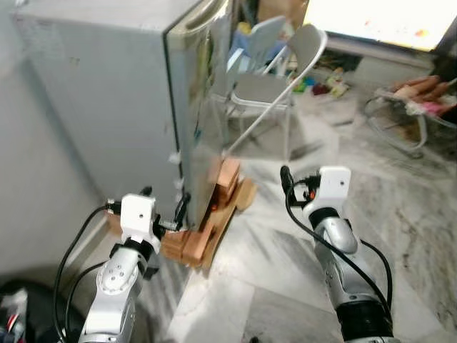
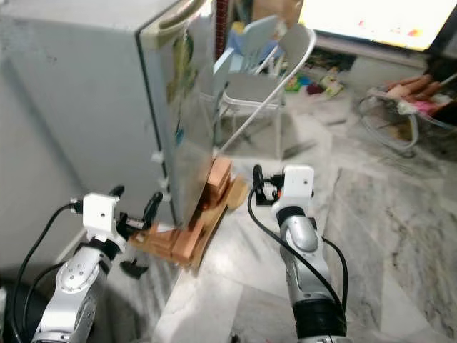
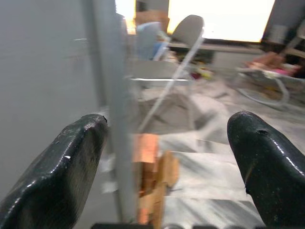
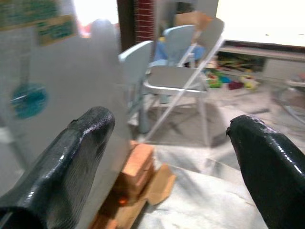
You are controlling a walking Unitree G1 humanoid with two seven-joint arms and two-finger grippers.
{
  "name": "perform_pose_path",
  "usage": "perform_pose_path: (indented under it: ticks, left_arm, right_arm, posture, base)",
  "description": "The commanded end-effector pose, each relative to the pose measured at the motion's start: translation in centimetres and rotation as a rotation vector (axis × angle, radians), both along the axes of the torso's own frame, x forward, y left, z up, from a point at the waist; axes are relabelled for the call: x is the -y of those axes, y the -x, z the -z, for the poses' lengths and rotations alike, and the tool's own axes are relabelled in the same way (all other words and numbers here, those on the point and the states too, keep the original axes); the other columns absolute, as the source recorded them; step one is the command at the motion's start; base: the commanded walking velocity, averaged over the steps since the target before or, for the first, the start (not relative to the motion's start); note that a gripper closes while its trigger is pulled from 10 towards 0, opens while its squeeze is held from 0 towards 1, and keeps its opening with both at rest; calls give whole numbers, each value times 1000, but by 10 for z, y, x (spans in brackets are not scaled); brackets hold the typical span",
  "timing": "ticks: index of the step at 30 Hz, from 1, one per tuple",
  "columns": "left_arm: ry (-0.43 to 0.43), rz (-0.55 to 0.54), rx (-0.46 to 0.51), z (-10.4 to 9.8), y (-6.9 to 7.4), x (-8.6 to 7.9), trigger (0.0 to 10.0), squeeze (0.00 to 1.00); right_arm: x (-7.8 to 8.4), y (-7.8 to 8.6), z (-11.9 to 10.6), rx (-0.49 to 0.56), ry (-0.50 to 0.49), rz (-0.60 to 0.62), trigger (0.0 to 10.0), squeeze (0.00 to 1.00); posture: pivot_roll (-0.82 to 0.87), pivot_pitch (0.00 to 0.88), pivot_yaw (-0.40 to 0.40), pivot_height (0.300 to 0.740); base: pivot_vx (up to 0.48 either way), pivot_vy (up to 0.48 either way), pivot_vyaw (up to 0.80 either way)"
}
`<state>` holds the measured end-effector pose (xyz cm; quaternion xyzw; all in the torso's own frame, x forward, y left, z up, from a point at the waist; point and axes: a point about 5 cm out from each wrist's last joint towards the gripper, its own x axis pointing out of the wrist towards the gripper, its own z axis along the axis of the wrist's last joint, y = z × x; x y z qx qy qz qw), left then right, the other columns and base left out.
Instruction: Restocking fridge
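A grey fridge (image 1: 107, 93) stands at the left with its sticker-covered door (image 1: 203, 107) closed. It rests on orange bricks (image 1: 227, 179) and wooden boards (image 1: 221, 229). My left gripper (image 1: 166, 204) is open and empty, low at the fridge's front corner; in the left wrist view its fingers (image 3: 62, 176) straddle that corner edge. My right gripper (image 1: 289, 187) is open and empty too, held in front of the door, a little to its right. In the right wrist view its fingers (image 4: 71, 157) point along the door towards the bricks (image 4: 136, 167).
A white folding chair (image 1: 271, 86) and a pale blue chair (image 1: 260, 36) stand behind the fridge's door side. Toys (image 1: 325, 82) lie beyond them and a rocker frame (image 1: 400, 121) is at the right. A wall (image 1: 28, 179) closes the left; marble floor (image 1: 400, 214) stretches right.
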<state>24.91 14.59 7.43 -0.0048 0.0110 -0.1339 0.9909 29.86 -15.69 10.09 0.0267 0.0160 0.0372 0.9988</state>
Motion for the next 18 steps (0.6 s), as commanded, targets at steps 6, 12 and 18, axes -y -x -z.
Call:
perform_pose_path:
  ticks: [6,12,18]
  left_arm:
    - [9,45,22,-4,-1,11,10000,0]
    - [16,38,7,-2,-1,10,10000,0]
    - [22,21,28,-5,-3,9,10000,0]
  right_arm:
    - [7,-1,-1,-2,18,18,10000,0]
    - [4,-1,0,-3,21,9,10000,0]
    - [5,1,1,-6,31,10,10000,0]
  posture:
    - [46,0,-31,740]
    - [46,0,-31,740]
    - [43,0,-31,740]
  base:
    - [469,0,0]
    - [475,0,0]
    - [366,0,0]
